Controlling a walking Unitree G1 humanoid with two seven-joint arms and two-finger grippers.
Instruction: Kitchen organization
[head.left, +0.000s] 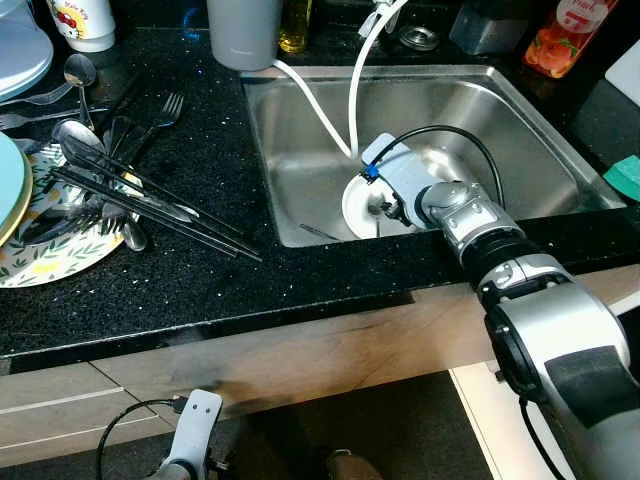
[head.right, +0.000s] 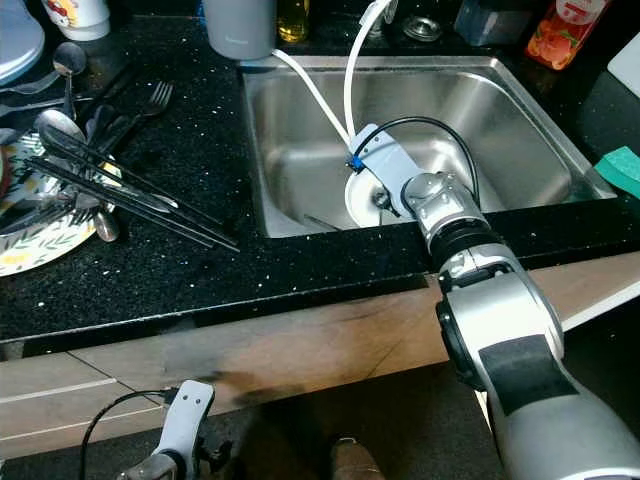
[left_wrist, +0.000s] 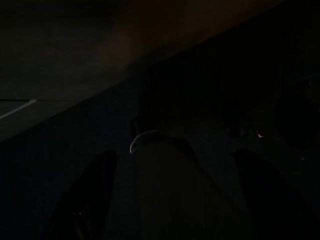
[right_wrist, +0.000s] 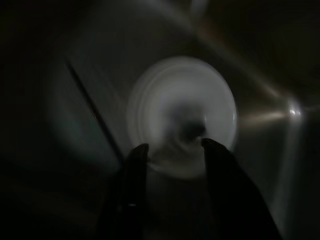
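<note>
My right gripper (right_wrist: 172, 150) is down inside the sink (head.left: 520, 130), fingers parted with nothing between them, hovering just over the near edge of a small white plate (right_wrist: 182, 115) that lies flat on the sink floor. The plate sits straight ahead of my fingertips, with a thin dark utensil (right_wrist: 95, 112) lying just beside it on the steel. I judge the plate to be hard ceramic, light but breakable, and probably wet and slick, so lying flat it gives me little to grip. The raised rim nearest my fingers looks like the best hold, one finger over and one under it. My left gripper (head.left: 190, 440) hangs idle below the counter (head.left: 300, 290); its fingers are parted wide
</note>
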